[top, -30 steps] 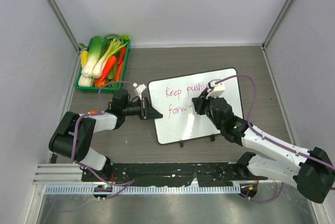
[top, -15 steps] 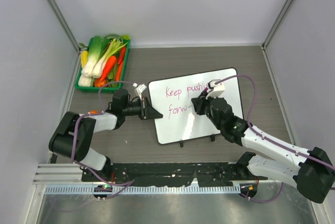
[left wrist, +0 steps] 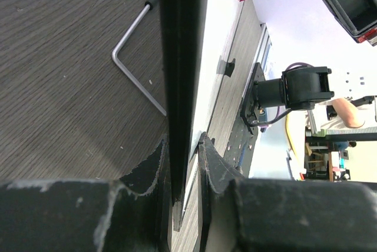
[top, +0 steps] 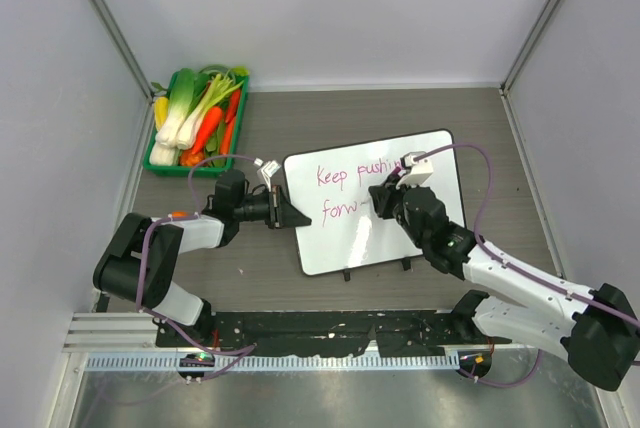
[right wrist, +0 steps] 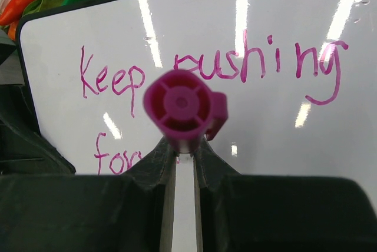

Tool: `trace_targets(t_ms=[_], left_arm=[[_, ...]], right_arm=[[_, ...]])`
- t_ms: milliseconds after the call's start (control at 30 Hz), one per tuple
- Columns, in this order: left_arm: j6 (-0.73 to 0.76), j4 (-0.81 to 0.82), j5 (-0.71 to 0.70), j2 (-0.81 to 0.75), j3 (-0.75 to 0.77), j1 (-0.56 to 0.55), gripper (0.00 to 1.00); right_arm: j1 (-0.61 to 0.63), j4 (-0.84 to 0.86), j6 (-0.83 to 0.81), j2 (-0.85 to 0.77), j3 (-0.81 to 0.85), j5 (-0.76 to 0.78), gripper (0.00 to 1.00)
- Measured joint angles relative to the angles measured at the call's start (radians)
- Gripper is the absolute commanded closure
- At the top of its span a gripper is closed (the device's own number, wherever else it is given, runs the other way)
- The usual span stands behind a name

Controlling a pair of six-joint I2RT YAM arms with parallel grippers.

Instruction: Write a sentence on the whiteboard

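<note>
The whiteboard (top: 345, 233) stands tilted on the table, with "Keep pushing" and "forw" on it in magenta ink. My left gripper (top: 291, 216) is shut on the board's left edge; in the left wrist view the black rim (left wrist: 179, 87) runs between the jaws. My right gripper (top: 381, 204) is shut on a magenta marker (right wrist: 179, 108) and holds it tip down on the board, just right of "forw". The right wrist view shows the board (right wrist: 265, 146) with the marker's rear end facing the camera. The tip is hidden.
A green tray (top: 162, 164) of vegetables stands at the back left. Two small black clips (top: 347, 275) sit on the board's near edge. A bent metal rod (left wrist: 136, 57) lies on the table behind the board. Grey walls close three sides.
My right gripper with the marker has shifted slightly to the right along the second line. The left gripper and the board have not moved.
</note>
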Motion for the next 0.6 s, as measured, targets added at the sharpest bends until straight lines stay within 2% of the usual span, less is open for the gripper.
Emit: trace_targets(t_ms=[600], left_arm=[[0.000, -0.001, -0.002, 0.000, 0.000, 0.000, 1.00]], right_arm=[[-0.005, 0.011, 0.004, 0.015, -0.005, -0.061, 0.99]])
